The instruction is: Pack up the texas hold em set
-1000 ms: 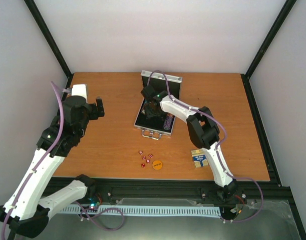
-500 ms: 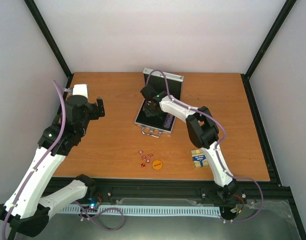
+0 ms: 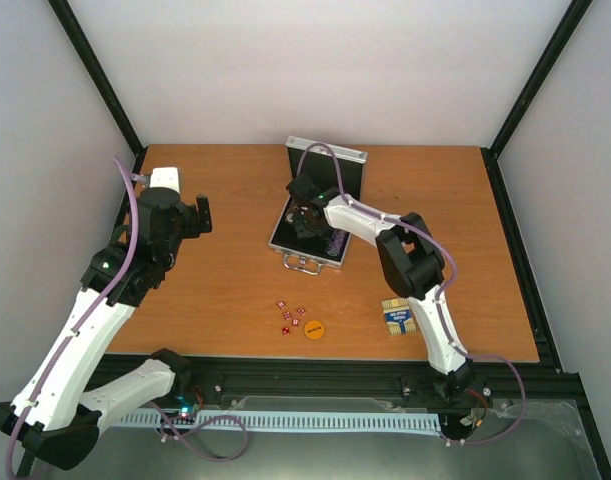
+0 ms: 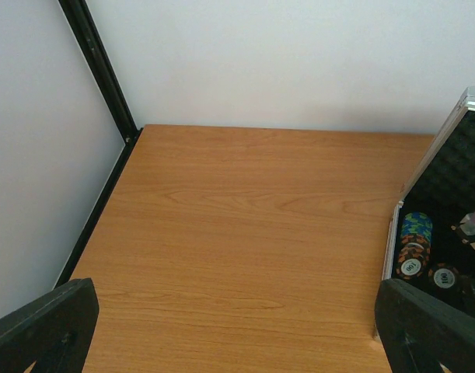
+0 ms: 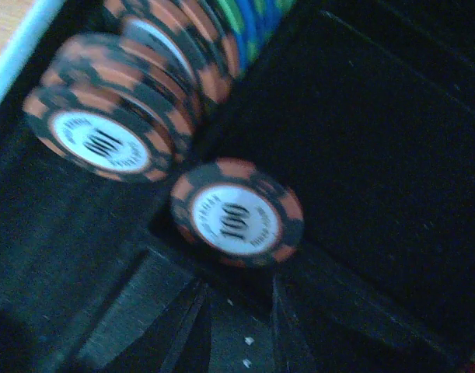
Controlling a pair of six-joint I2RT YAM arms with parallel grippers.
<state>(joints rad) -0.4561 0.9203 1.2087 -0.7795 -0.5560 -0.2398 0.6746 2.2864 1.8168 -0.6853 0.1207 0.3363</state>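
The silver case point(image 3: 307, 243) lay open on the worktop point(image 3: 215, 280), near the middle of its far edge. Its lid point(image 3: 337, 168) stood up on the far side, and its metal handle point(image 3: 303, 264) pointed to the near edge.

The right pincer point(image 3: 307, 217) reached down into the black inside of the case. Its wrist view showed rows of poker chips point(image 5: 120, 116) lying on their edges in the case. Some were orange and black, with blue and green ones behind. 1 orange and black chip point(image 5: 237, 216) marked 100 leaned by itself just in front of the pincer's fingers point(image 5: 183, 322). The 2 fingers looked close together. That view was dark and blurry, so I cannot tell if they were closed or had hold of anything.

The left pincer point(image 3: 198, 214) hung in the air over the left side of the worktop, well apart from the case. It was spread as wide as it could be and held nothing.

The tiny red dice point(image 3: 290, 314) lay in a small bunch near the middle of the near edge. The orange disc point(image 3: 314, 328) was just beside them on the right. The blue and yellow card deck point(image 3: 398, 316) lay farther right by the near edge, just beside the right arm point(image 3: 430, 300). All 3 were outside the case.
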